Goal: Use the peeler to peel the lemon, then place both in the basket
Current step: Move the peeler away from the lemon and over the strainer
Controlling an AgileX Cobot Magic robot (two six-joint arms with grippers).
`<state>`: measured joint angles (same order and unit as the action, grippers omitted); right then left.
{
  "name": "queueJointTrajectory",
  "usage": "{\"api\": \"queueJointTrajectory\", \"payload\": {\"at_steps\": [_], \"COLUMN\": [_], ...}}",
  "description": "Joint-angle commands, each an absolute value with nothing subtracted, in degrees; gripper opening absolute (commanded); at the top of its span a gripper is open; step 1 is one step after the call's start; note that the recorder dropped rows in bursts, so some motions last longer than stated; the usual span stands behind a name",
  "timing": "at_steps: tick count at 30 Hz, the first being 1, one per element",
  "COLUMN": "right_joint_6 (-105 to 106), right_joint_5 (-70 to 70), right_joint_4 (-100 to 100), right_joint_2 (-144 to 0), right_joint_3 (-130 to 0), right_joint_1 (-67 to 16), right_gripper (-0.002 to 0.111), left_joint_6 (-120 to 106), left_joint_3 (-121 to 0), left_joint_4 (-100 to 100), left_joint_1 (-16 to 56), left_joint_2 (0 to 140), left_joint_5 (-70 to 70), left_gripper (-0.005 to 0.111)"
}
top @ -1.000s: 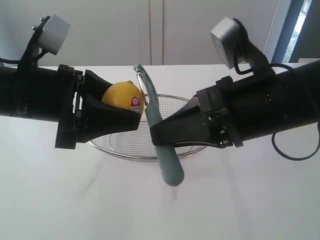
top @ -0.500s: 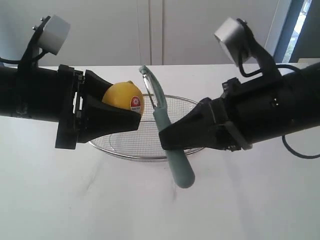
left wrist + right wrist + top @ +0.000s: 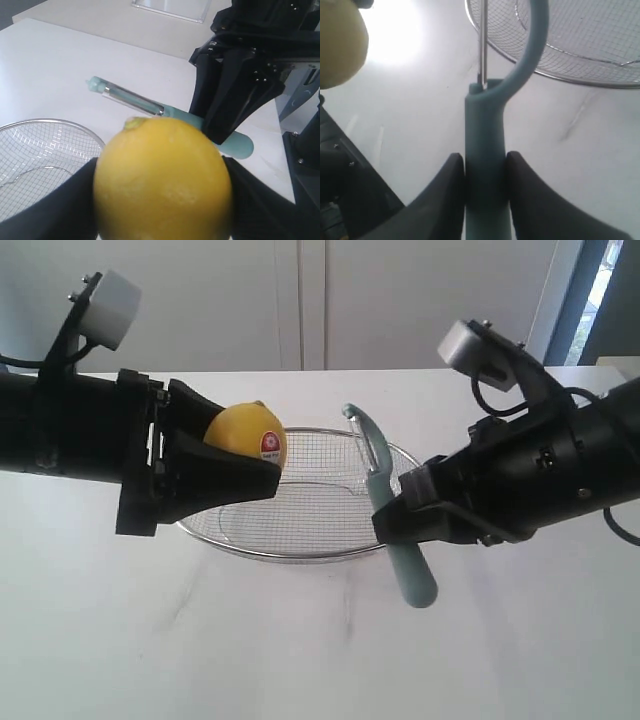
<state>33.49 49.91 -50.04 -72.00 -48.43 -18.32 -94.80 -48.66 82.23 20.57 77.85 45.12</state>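
Observation:
The yellow lemon (image 3: 245, 435) with its red-and-white sticker is clamped between the fingers of my left gripper (image 3: 262, 465), held in the air over the left rim of the wire basket (image 3: 300, 550). In the left wrist view the lemon (image 3: 162, 182) fills the gap between the jaws. My right gripper (image 3: 385, 525) is shut on the teal handle of the peeler (image 3: 385, 505), whose blade end points up and away. The peeler (image 3: 485, 150) stands apart from the lemon, over the basket's right side. The peeler (image 3: 150, 107) also shows beyond the lemon.
The basket (image 3: 580, 75) rests on a white table (image 3: 300, 650). A white wall and cabinet doors stand behind. Both black arms reach in from the sides, with their cameras raised above them.
My right gripper has carried the peeler to the right and slightly down, away from the lemon. The left gripper and the lemon have stayed in place.

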Motion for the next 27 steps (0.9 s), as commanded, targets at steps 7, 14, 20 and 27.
{"api": "queueJointTrajectory", "payload": {"at_steps": [7,14,20,27], "right_joint_6": [29.0,27.5,24.6,22.2], "right_joint_5": [47.0,46.9,46.9,47.3], "right_joint_4": [-44.6,-42.8,-37.9,-35.6], "right_joint_2": [-71.5,-71.6,-71.6,-71.8], "right_joint_3": [-50.5,-52.2,-53.8,-54.8], "right_joint_1": [-18.2,-18.2,-18.2,-18.2], "right_gripper": [0.000,0.000,0.000,0.000], "left_joint_6": [-94.8,-94.9,-94.9,-94.8], "left_joint_3": [-48.7,-48.7,-48.7,-48.7], "left_joint_4": [83.4,83.4,83.5,83.8], "left_joint_1": [20.7,20.7,20.7,20.7], "left_joint_2": [77.6,77.6,77.6,77.6], "left_joint_5": [43.2,43.0,43.0,41.4], "left_gripper": [0.000,0.000,0.000,0.000]}}
